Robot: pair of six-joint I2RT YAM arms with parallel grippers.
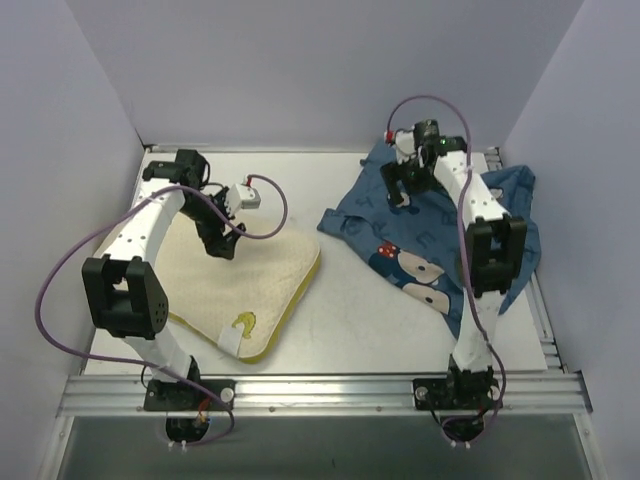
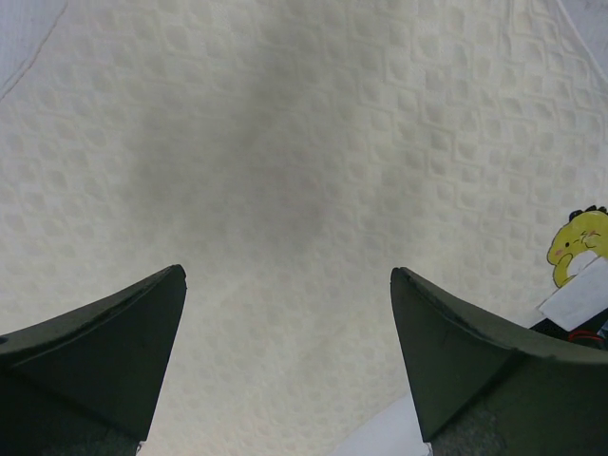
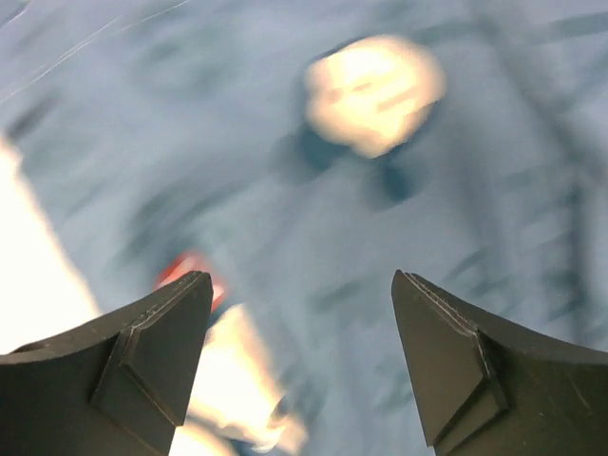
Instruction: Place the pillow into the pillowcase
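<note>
Both spread wide, the left gripper (image 2: 287,275) is hanging over the cream quilted pillow (image 1: 255,278) while the right gripper (image 3: 302,277) is moving above the blue printed pillowcase (image 1: 372,226).

The left gripper (image 2: 287,275) stood spread over the cream-white quilted pillow (image 2: 313,161); a yellow mark (image 2: 576,241) and white tag (image 2: 576,296) showed at right.

The pillow (image 1: 255,275) lies on the left half of the surface (image 1: 340,315) and the pillowcase (image 1: 425,240) on the right half, with a bare strip between them. The left gripper (image 1: 221,247) hangs over the pillow's far part. The right gripper (image 1: 400,190) hangs over the pillowcase's far left corner.
</note>
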